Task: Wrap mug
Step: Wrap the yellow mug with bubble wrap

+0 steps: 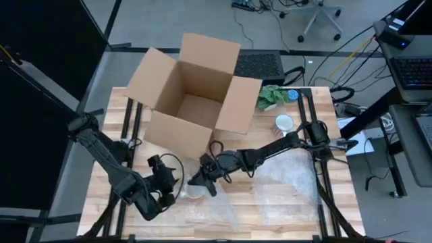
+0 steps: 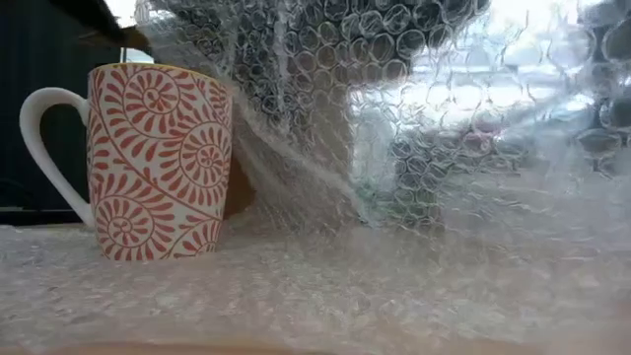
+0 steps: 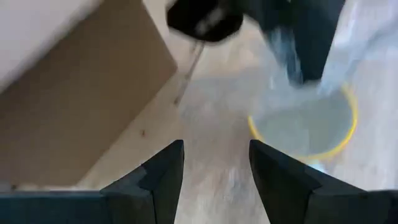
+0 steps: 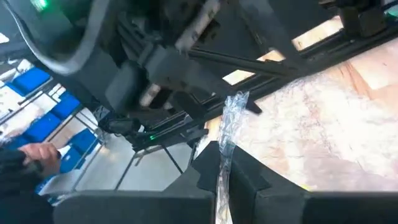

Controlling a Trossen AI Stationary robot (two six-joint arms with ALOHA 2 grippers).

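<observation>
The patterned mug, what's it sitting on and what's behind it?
The patterned mug stands on bubble wrap. A lifted fold of that wrap rises behind it, pinched in the right hand. What lies beyond the fold is blurred out.

floor: grey, smooth floor (image 1: 169, 17) around the worktop, with cables (image 1: 351, 50) trailing across it
worktop: pale wooden worktop (image 1: 270, 206) with plank seams
chair: office chair base (image 1: 322, 15) at the far edge, on castors
desk: side desk with a dark keyboard (image 1: 413, 71) to the right
left side: black panel (image 1: 34, 81)
bins: blue bins (image 4: 37, 121) beyond the worktop
</observation>
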